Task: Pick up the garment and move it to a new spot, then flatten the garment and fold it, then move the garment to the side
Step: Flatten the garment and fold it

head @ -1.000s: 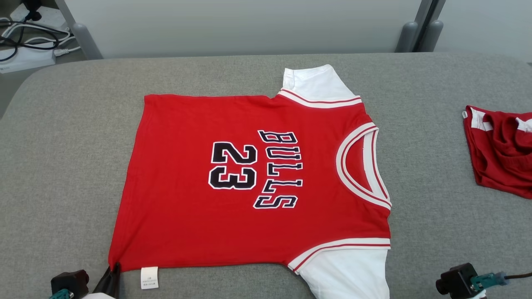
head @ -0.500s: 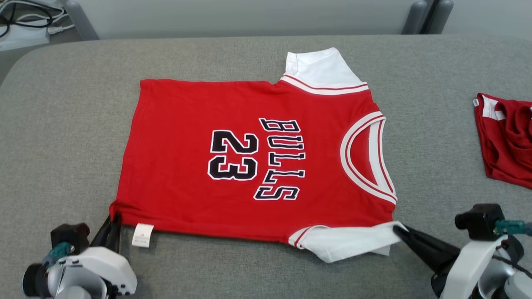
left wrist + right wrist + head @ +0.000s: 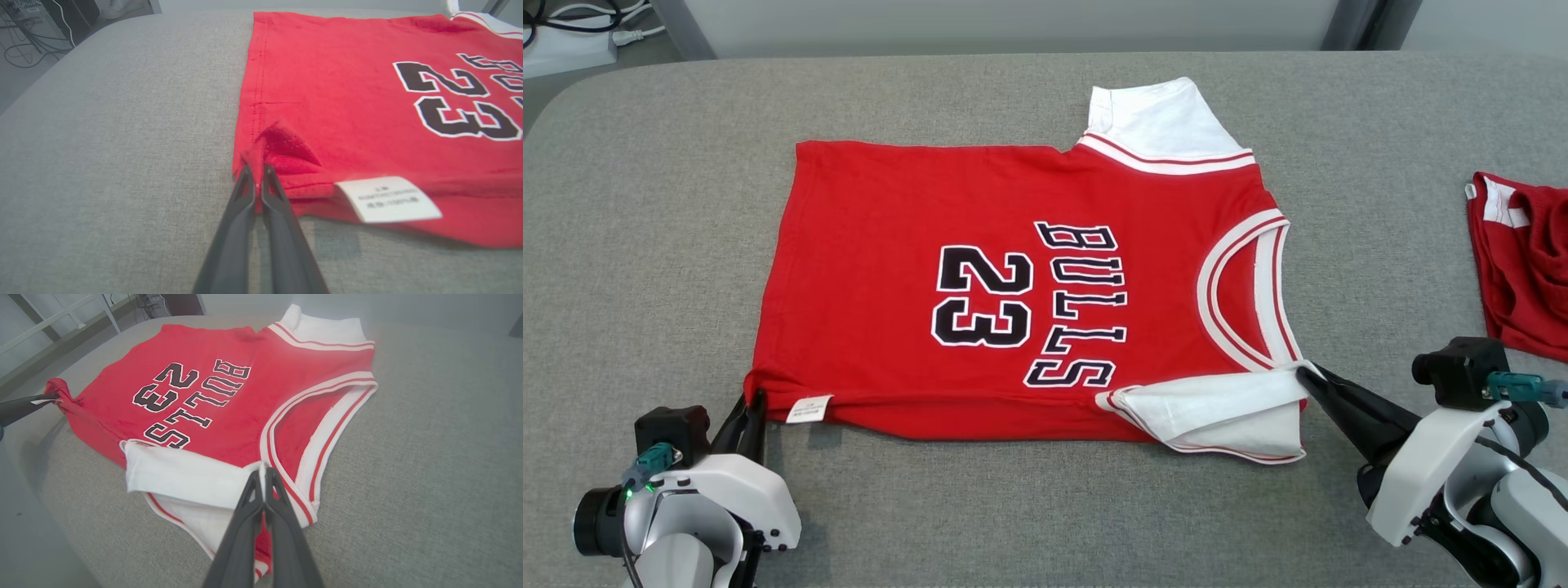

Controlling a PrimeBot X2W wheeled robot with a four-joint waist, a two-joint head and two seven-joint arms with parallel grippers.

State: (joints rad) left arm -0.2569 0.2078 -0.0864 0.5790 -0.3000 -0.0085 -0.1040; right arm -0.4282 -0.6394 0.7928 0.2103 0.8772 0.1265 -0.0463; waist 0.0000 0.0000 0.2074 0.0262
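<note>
Jaws of the left gripper (image 3: pixel 754 398) are clenched on the near left hem corner of the red knit jersey (image 3: pixel 866 245) with black "BULLS 23" lettering, bunching it just beside a white rectangular care label (image 3: pixel 809 407). The jersey lies spread on the grey fabric-covered table (image 3: pixel 645 245), collar to the right. Its near white sleeve (image 3: pixel 1217 404) is turned over onto the body, seemingly raised a little. The right gripper (image 3: pixel 1303 371) has its jaws pinched tight on the sleeve's edge. A crumpled red garment (image 3: pixel 1523 261) lies at far right.
</note>
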